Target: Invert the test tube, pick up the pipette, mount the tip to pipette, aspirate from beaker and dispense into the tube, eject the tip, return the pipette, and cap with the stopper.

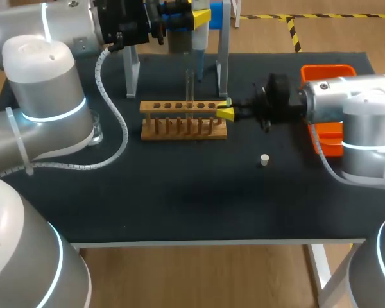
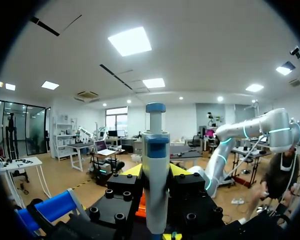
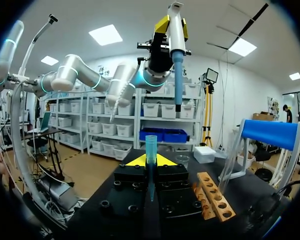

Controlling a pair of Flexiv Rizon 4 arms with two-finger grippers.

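Note:
My left gripper (image 1: pixel 202 17) is at the back of the table, shut on the white and blue pipette (image 1: pixel 199 35), which it holds upright. In the left wrist view the pipette (image 2: pixel 156 165) stands between the fingers. My right gripper (image 1: pixel 226 114) sits at the right end of the wooden rack (image 1: pixel 183 120), shut on a blue pipette tip (image 3: pixel 150 149) that points down. The pipette (image 3: pixel 176 45) hangs above this tip with a gap between them. A clear test tube (image 1: pixel 190 83) stands upright in the rack. The white stopper (image 1: pixel 264 160) lies on the mat in front of my right gripper.
A metal pipette stand (image 1: pixel 222 58) with a blue holder rises behind the rack. An orange tray (image 1: pixel 327 72) sits at the back right, partly behind my right arm. A clear beaker (image 1: pixel 95 130) shows at the left, next to my left arm.

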